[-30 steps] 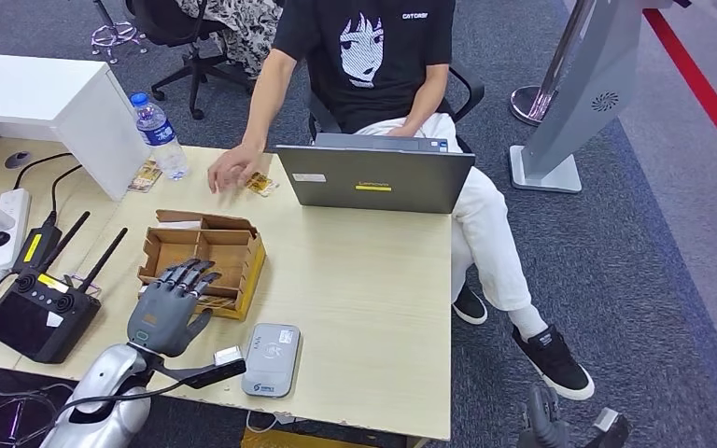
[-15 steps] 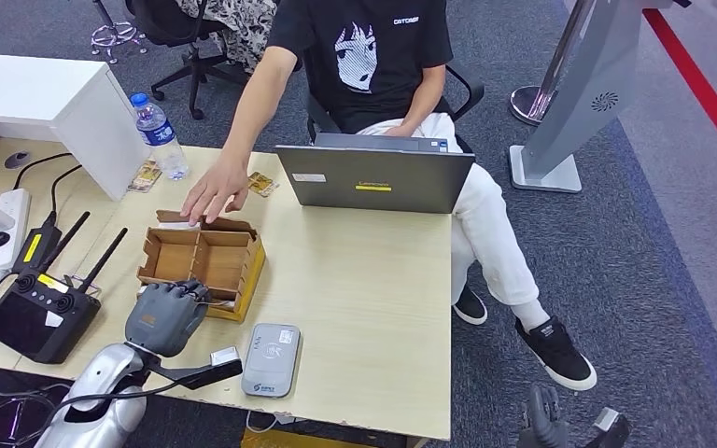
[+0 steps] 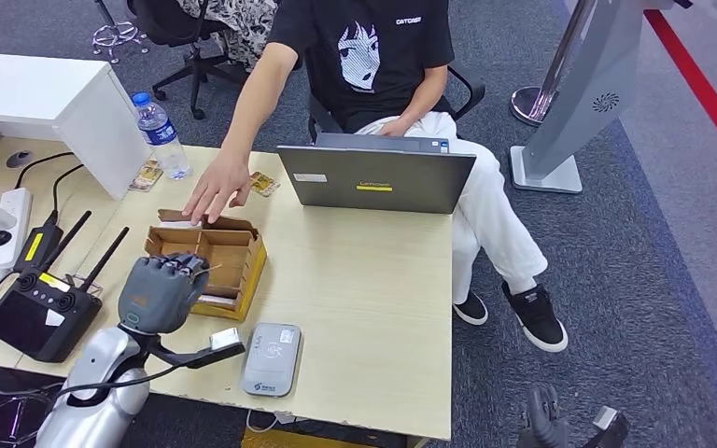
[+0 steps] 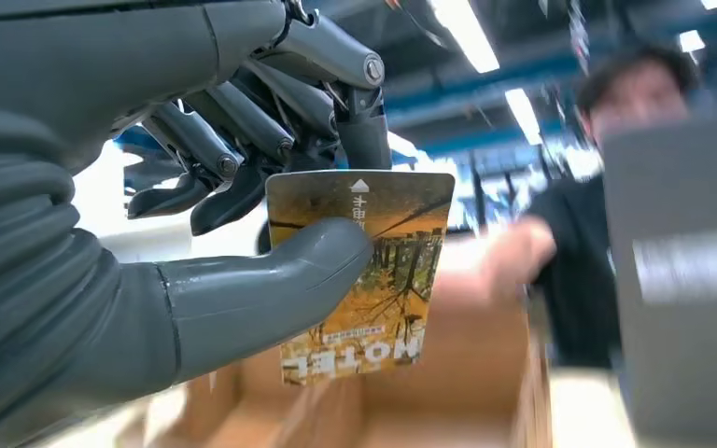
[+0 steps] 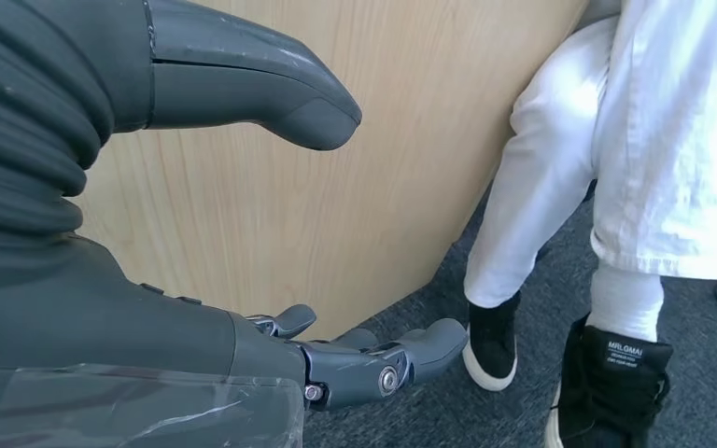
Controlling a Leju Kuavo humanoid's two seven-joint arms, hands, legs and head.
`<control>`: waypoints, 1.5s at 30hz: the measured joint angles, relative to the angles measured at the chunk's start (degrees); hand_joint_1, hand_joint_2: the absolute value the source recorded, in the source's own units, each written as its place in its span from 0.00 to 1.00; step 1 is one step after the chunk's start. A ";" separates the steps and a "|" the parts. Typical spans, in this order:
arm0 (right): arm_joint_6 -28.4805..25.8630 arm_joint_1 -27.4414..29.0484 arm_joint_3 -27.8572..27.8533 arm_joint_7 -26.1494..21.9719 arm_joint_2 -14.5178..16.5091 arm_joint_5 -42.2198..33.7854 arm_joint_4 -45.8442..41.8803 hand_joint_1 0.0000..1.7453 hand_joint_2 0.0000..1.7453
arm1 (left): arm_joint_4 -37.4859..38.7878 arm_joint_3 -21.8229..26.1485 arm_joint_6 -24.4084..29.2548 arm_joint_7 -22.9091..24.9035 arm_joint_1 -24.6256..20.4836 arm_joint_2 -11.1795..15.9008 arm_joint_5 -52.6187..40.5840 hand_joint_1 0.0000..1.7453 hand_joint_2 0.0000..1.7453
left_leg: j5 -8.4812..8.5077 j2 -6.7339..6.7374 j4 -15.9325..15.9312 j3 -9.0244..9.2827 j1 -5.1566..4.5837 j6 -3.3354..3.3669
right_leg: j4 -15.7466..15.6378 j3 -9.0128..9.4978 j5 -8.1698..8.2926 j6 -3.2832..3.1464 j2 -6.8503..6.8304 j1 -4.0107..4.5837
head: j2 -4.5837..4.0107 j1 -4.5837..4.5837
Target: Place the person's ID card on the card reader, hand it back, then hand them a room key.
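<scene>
The room key (image 4: 359,271) is a rectangular card printed with an autumn woodland picture, a white arrow and the word HOTEL. The left hand (image 3: 159,291) pinches it between the thumb (image 4: 261,289) and the curled dark fingers (image 4: 243,140), above the near edge of the compartmented cardboard box (image 3: 229,247). To the left of the box lie a black controller (image 3: 28,313) with two antennas and a white power strip (image 3: 5,224). The grey card reader (image 3: 273,359) sits near the front edge of the light wooden table (image 3: 373,280), just right of the left wrist. A person's hand (image 3: 215,191) rests at the far rim of the box; a water bottle (image 3: 159,135) and a grey laptop (image 3: 378,182) stand beyond. The right hand (image 5: 271,233) hangs beside the table's side panel, thumb and fingers apart, holding nothing, above grey carpet (image 3: 616,280).
</scene>
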 joint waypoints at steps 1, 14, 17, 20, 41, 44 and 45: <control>-0.03 -0.07 0.00 0.14 0.01 0.00 0.00 0.00 1.00 | -0.56 0.04 -0.47 0.19 -1.37 -0.04 0.21 1.00 1.00 | 0.03 -0.01 0.00 0.00 0.00 0.00 | 0.00 0.00 0.02 0.00 -0.01 0.00 | 0.00 0.00; 0.13 -2.13 0.00 2.66 -0.45 0.98 0.22 0.00 1.00 | 14.29 -1.64 -5.02 7.54 -30.72 -3.33 -2.09 1.00 1.00 | 0.32 0.05 0.03 -0.07 0.00 -0.01 | 0.00 -0.12 0.40 -0.02 0.06 0.00 | 0.00 0.00; 0.08 -2.55 0.00 2.85 -0.45 1.02 0.36 0.00 1.00 | 18.90 -1.64 -5.16 7.93 -35.35 -3.91 -1.84 1.00 1.00 | 0.32 0.05 0.04 -0.07 0.00 -0.01 | 0.01 -0.12 0.41 -0.02 0.07 0.00 | 0.00 0.00; 0.03 -2.81 0.00 2.95 -0.45 1.09 0.48 0.00 1.00 | 22.67 -1.64 -4.77 8.10 -38.37 -4.41 -1.81 1.00 1.00 | 0.32 0.05 0.03 -0.08 0.00 -0.01 | 0.01 -0.14 0.40 -0.02 0.08 0.00 | 0.00 -0.01; -0.45 -3.06 0.00 2.85 -0.45 1.66 0.87 0.00 1.00 | 29.28 -1.57 0.25 6.89 -40.80 -5.62 0.35 0.00 1.00 | 0.32 0.08 0.02 -0.25 0.00 -0.01 | 0.01 -0.26 0.39 -0.02 0.12 0.00 | 0.00 0.00; -0.48 -2.98 0.00 2.55 -0.45 1.18 0.87 0.00 1.00 | 26.43 -1.38 0.41 5.42 -38.20 -5.62 1.52 0.00 1.00 | 0.32 0.08 0.01 -0.25 0.00 -0.01 | 0.01 -0.26 0.39 -0.02 0.12 0.00 | 0.00 -0.01; -0.46 -2.94 -0.01 2.43 -0.46 0.98 0.87 0.00 1.00 | 25.05 -1.33 0.24 4.88 -37.02 -5.61 1.88 0.00 1.00 | 0.32 0.08 0.01 -0.25 0.00 -0.01 | 0.00 -0.26 0.39 -0.02 0.12 0.00 | 0.00 -0.01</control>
